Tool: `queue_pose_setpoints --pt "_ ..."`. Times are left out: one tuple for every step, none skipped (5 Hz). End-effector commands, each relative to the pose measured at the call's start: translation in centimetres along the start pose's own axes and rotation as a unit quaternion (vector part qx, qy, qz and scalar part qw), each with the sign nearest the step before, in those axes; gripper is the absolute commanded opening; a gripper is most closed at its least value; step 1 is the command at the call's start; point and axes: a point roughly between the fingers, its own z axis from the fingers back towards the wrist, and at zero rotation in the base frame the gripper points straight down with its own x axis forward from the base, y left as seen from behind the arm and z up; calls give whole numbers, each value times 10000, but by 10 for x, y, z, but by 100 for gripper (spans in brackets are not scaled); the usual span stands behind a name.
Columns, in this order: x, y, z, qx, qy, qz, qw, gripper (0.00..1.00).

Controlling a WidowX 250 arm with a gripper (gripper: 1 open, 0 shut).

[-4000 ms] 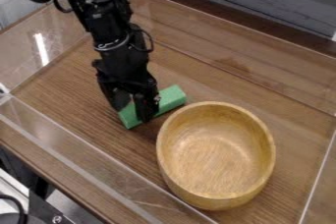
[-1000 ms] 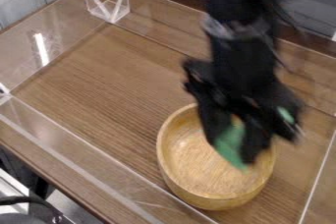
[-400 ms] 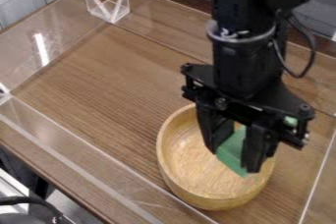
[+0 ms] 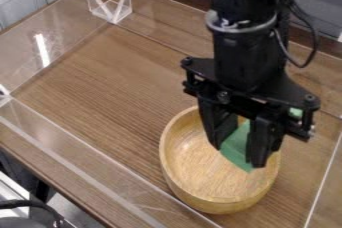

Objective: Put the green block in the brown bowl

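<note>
The black gripper (image 4: 245,144) hangs over the brown bowl (image 4: 185,184), pointing down into it. It is shut on the green block (image 4: 241,148), which shows as a green slab between the fingers (image 4: 218,140), just above the bowl's inside. The bowl is round, light-brown wood with a thick rim, sitting near the front right of the wooden table. The block's upper part is hidden by the fingers.
A clear plastic wall (image 4: 54,132) rings the wooden table (image 4: 107,82). A small clear stand (image 4: 110,4) sits at the back left. The arm's bulky black body (image 4: 247,32) rises behind the bowl.
The gripper with the green block has edged slightly left and up over the bowl and rolled a little; the block stays held.
</note>
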Motion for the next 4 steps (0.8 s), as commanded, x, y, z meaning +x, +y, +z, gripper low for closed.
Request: queue_pose_setpoints --pt "3 0 13 -103 -259 121 9995 0" --pt "1 3 11 -121 -268 213 9993 0" --pt "1 4 12 -140 -264 283 9992 0" --pt "1 5 14 -163 -250 343 9990 0"
